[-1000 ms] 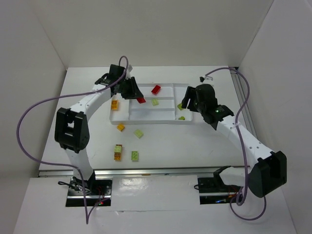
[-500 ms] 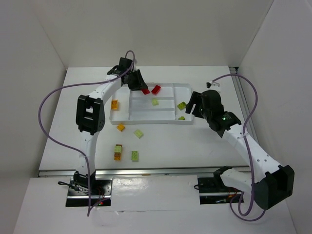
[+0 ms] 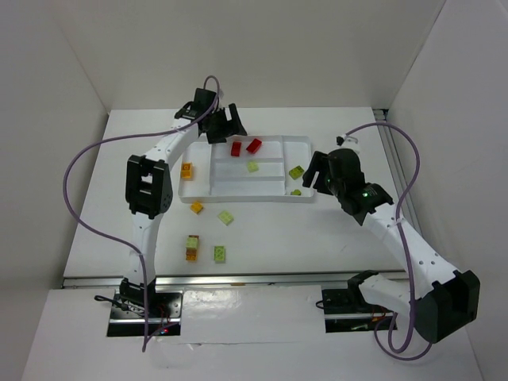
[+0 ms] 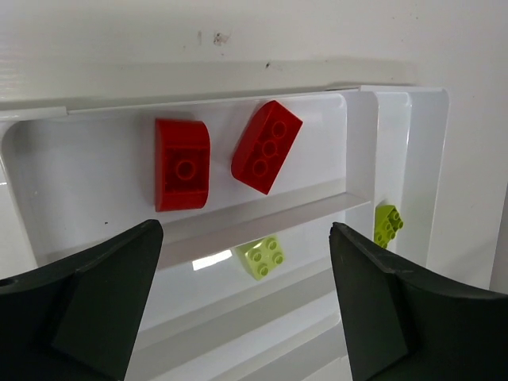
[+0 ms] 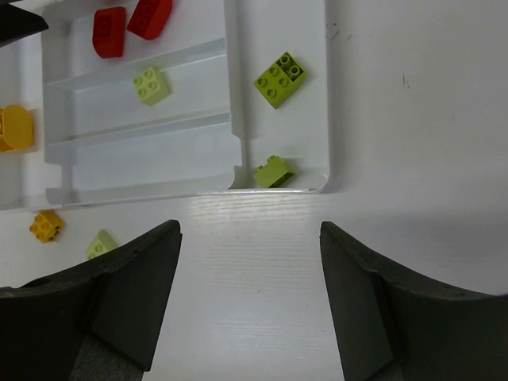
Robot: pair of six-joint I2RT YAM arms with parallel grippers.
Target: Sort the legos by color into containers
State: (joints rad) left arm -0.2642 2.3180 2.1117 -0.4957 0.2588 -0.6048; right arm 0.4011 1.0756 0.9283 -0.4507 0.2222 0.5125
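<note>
Top cam: high behind arm bases (image 3: 143, 305), looking down on whole tabletop (image 3: 278, 230). Wrist cams: close, angled down; all 3 share tray (image 3: 242, 186).

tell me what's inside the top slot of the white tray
Two bricks lie there, apart: a rounded red brick and a studded red brick. Nothing else shows, though from above the open left gripper covers the left end of the slot.
</note>
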